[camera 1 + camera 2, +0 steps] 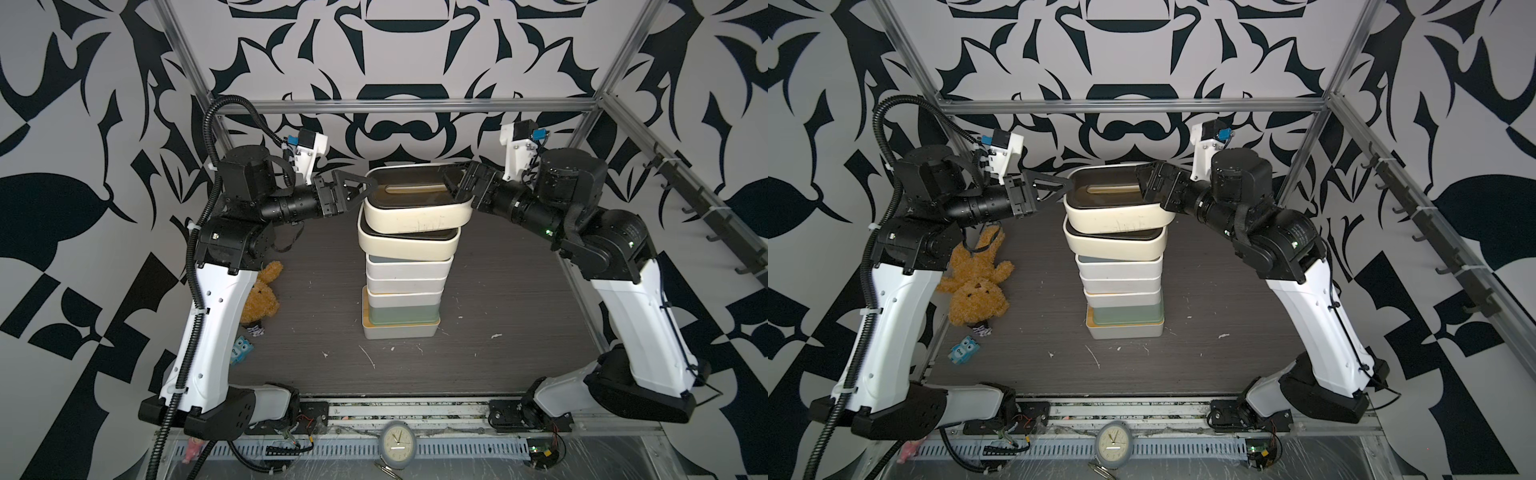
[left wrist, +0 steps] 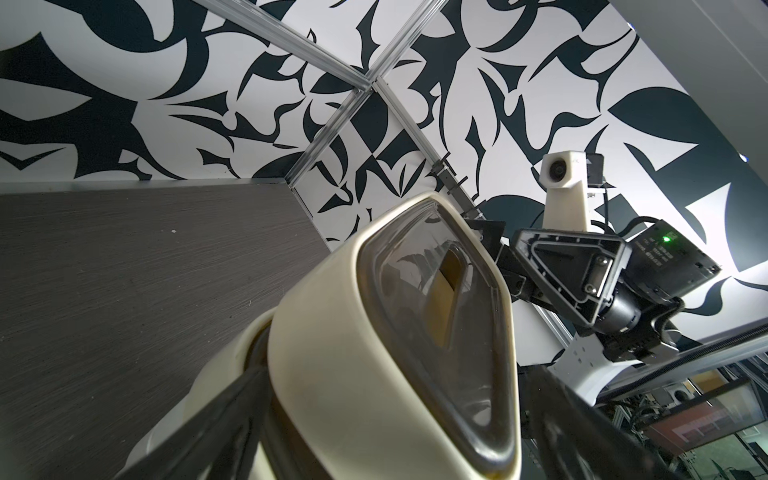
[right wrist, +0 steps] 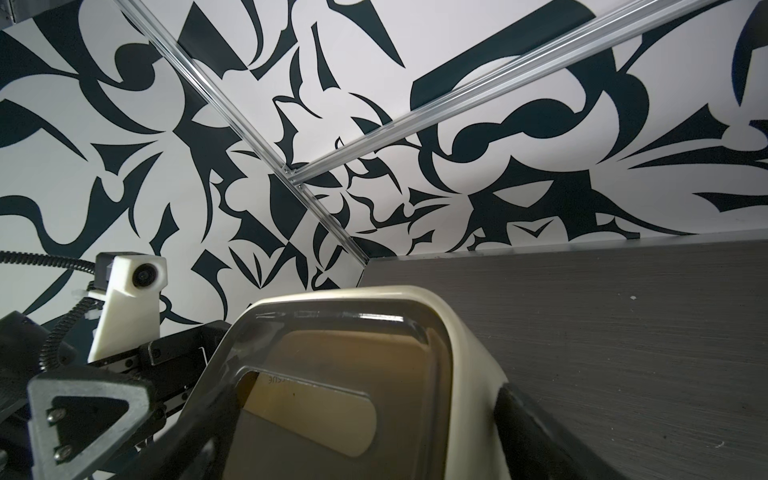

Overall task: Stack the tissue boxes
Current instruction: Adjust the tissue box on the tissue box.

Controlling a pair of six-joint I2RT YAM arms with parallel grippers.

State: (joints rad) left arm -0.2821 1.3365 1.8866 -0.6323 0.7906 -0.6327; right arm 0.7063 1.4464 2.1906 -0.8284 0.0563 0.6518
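Supervisor: Step in hand, please.

Me: Last placement, by my reckoning. All seven tissue boxes stand in one stack (image 1: 405, 282) in the middle of the counter (image 1: 507, 291). A white box with a bamboo lid (image 1: 399, 331) is at the bottom and the mint green box (image 1: 401, 314) sits on it. Above that come three white ones, the uppermost grey-lidded (image 1: 409, 266), then two cream boxes. My left pincer (image 1: 368, 189) and right pincer (image 1: 451, 185) sit at the two short ends of the top cream box (image 1: 415, 216). Both are spread wide, jaws astride the ends rather than clamped. Whether any finger touches a wall I cannot tell.

Supervisor: Next move?

Me: I judge it calls for drawing both pincers straight outward, level and together, so nothing drags that box. It lies skewed on the lower cream box (image 1: 409, 248), which itself tilts, so a nudge might slide it.

Supervisor: What does each view give you that the others don't?

Me: Both top views show the whole column, its crooked upper part, and the brown plush bunny (image 1: 978, 291) by my left arm, well apart from the stack. The wrist views lose all that. They do bring the dark lid (image 2: 436, 332) close, and the right wrist view alone shows tan contents with some print inside the slot (image 3: 307, 411).
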